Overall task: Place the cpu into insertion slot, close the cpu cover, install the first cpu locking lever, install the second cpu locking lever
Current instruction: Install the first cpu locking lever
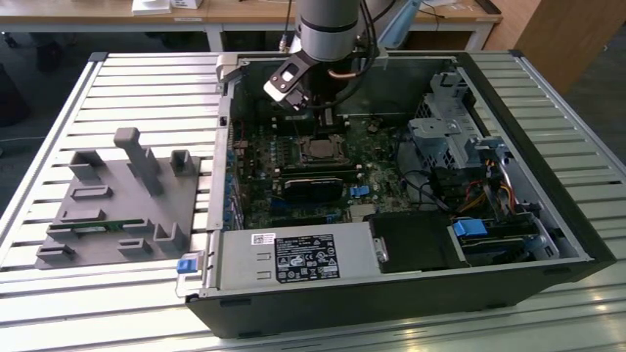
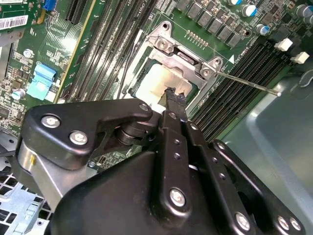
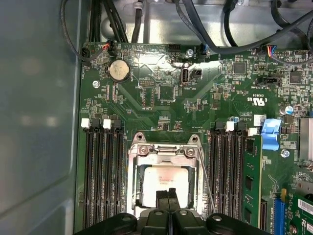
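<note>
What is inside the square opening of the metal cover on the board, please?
The cpu shows through the cpu cover, its pale metal top bare. The gripper hides one edge of the chip, and whatever lies beneath the chip is covered.

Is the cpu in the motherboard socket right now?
Yes, in the first wrist view the cpu sits flat within the square opening of the cpu cover.

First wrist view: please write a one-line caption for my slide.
Shut gripper above the chip, which lies framed by the metal cover.
</note>
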Action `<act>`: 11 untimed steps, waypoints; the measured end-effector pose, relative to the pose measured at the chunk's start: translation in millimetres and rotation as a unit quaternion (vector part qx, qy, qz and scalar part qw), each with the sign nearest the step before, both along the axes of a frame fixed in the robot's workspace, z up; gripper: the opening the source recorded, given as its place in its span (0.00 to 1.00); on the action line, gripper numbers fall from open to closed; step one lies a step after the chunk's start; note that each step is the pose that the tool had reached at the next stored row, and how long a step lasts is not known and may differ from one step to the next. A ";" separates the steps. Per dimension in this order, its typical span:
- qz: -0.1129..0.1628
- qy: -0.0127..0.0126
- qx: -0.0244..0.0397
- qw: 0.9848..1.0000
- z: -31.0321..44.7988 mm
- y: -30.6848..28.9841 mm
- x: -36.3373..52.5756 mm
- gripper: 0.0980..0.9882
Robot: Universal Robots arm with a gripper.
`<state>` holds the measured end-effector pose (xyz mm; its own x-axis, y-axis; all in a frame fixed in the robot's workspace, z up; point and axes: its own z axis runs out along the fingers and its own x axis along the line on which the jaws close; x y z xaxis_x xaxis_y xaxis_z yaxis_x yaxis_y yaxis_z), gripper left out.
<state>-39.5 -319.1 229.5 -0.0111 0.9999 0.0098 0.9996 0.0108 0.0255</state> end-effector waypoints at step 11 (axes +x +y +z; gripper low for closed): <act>0.000 0.000 -0.003 1.000 15.9 0.0 0.0 0.01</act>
